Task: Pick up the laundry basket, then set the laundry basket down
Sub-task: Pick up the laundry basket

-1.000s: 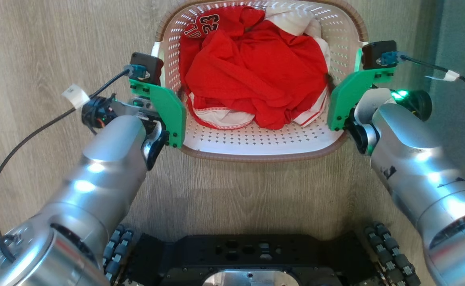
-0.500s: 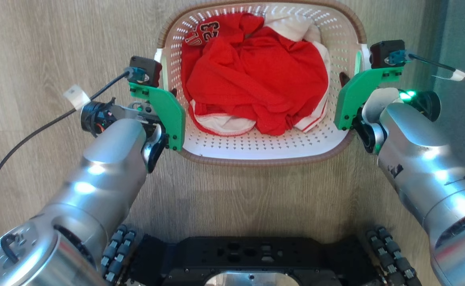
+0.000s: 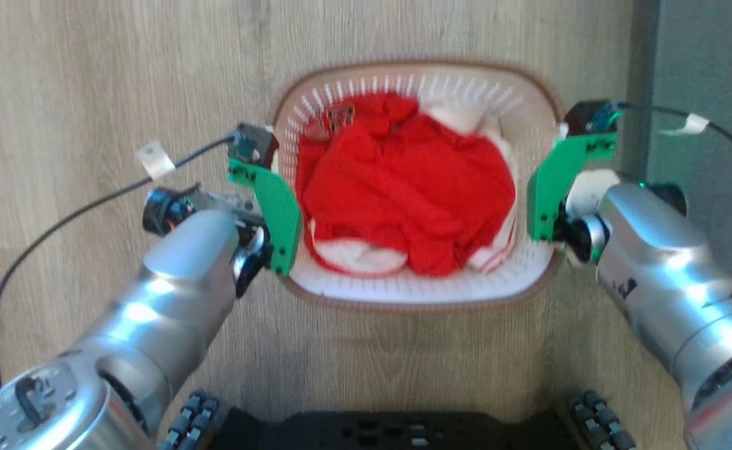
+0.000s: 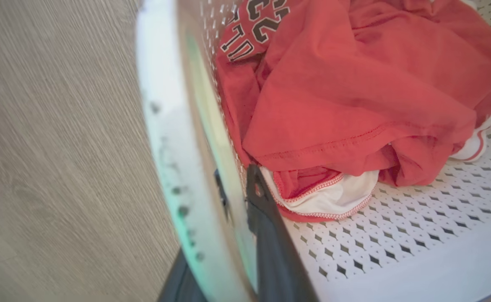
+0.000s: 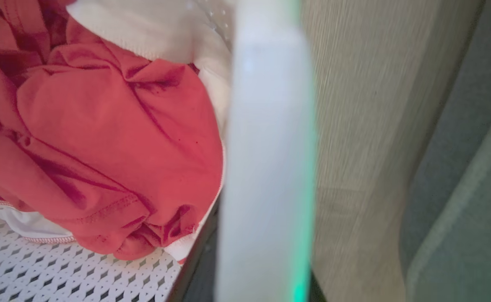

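Laundry basket [image 3: 403, 289] pick-up: grasp looks done. Nearest, dark robot base [image 3: 391, 434]. Beyond it, basket over wood floor [image 3: 90, 94], between both arms, full of red clothes [image 3: 403, 187]. Left jaws clenched across left side wall, one finger [image 4: 268, 235] inside, other outside. Right jaws pinching white side handle [image 5: 266, 147]. Off the floor or not: cannot tell, head view blurred. Left to do: whatever remains of lift, then set down. Wrist views give finger placement, hidden under green plates [image 3: 275, 212] in head view. Head view gives whole basket plus both arms.
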